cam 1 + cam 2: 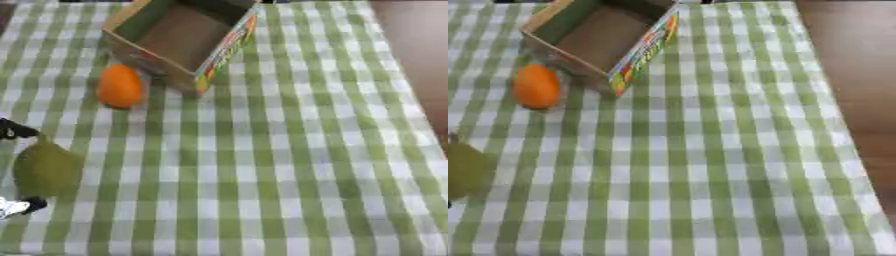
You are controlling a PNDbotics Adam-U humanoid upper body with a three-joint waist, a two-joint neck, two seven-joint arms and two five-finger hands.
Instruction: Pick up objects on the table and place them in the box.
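— Where do we stand?
— Our left hand [16, 131] shows only as dark bits around the green fruit [45, 170] at the near left — we cannot tell its fingers.
— And the orange fruit [119, 86]?
— Just beside the box [220, 55], far left. Carry high over that wall.
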